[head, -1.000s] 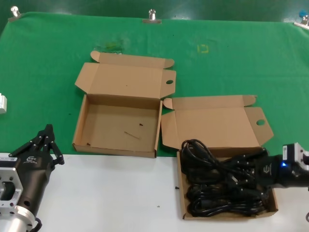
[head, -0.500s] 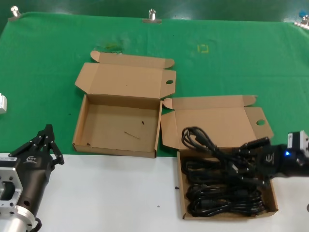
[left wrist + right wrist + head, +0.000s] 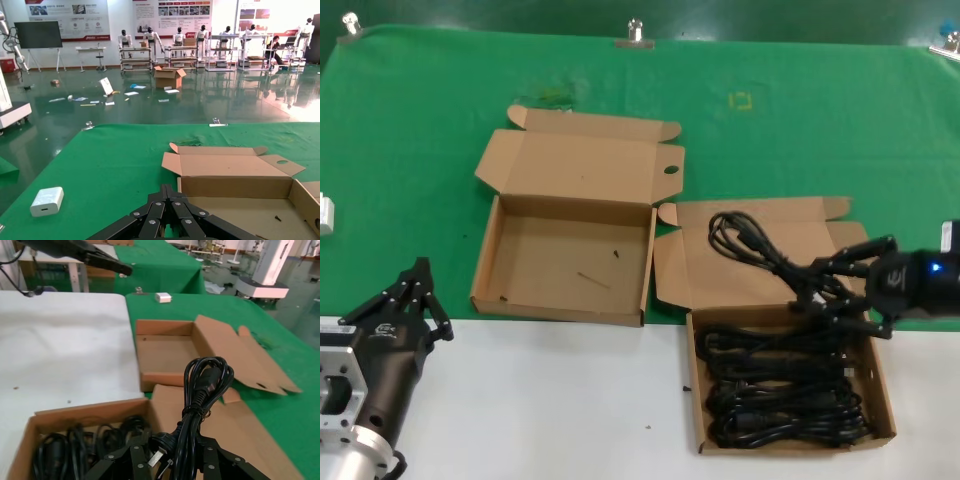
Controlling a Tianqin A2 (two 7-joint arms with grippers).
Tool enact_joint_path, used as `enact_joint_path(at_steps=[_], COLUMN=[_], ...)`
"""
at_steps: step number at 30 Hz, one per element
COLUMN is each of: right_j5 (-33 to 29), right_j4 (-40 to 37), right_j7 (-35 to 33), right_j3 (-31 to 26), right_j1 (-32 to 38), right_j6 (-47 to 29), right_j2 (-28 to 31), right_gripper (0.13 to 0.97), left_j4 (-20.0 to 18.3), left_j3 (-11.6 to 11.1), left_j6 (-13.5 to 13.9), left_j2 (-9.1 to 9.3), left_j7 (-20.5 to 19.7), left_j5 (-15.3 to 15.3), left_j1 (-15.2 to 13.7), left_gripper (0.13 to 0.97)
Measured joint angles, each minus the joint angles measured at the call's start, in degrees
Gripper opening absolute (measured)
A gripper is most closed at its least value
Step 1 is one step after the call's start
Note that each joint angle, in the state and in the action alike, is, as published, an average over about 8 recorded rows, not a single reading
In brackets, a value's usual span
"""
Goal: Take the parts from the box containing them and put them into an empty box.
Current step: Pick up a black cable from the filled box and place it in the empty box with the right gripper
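On the green-clothed desk (image 3: 800,130), the right gripper (image 3: 842,288) is clamped on one power cord (image 3: 752,240), lifted above the full box (image 3: 790,385). Carry it high across to the empty box (image 3: 565,262); left gripper (image 3: 415,295) idles closed.

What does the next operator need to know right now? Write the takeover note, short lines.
Right end effector: shut on one power cord bundle, lifted above the open lid of the full box.
Left end effector: parked at the near left over the white table, holding nothing.
Remaining cords: lying in the full box, at the near right.
Empty box: open on the green mat, to the left of the full box, nothing in it.
Done: first bundle picked up.
Left: carry it to the empty box, release, then move the rest.
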Motion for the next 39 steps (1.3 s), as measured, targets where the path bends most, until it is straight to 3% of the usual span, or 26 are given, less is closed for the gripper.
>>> enact_joint_path(at_steps=[6,11,39], right_j5=[-1.2,-1.7,-0.9], right_j4=[-11.3,-16.0,-19.0], right_j7=[-5.7,-8.2,-12.0], right_j3=[0.1,0.6,5.0], right_j1=[6.7,9.3,10.4], right_j6=[-0.4,0.2,7.9], right_j2=[-1.8,-2.8,-10.2], right_gripper=[0.311,0.309,0.307], left_j4=[0.0,0.0,0.0], left_j3=[0.0,0.0,0.0], left_j6=[0.0,0.0,0.0], left_j2=[0.00,0.00,0.00], left_j7=[0.0,0.0,0.0], left_j5=[0.0,0.0,0.0], left_j1=[0.0,0.0,0.0], left_gripper=[0.139,0.139,0.139])
